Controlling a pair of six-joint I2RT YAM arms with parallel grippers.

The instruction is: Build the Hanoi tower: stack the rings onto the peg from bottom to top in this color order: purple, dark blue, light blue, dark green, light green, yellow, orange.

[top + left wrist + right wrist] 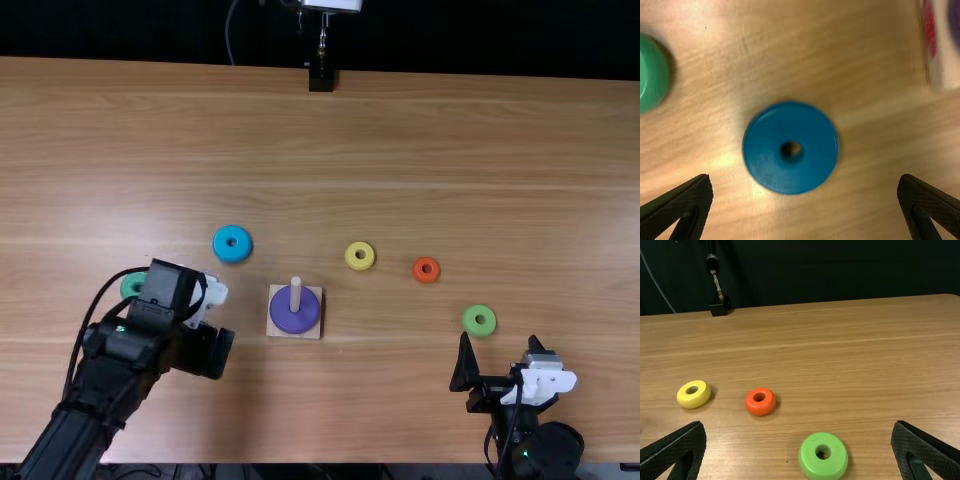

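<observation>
One purple ring (287,317) is on the peg (295,289), so the second step seems in hand: left of the peg, the left tool (805,178), wide and empty, faces the dark blue ring (765,155), which it should next straddle, grip and carry over.

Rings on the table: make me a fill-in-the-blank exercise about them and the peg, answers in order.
The only ring on the peg is ____. In the top view, the ring between the peg and the orange ring is ____. The ring farthest right in that view is ____.

Missing words: purple; yellow; light green.
</observation>
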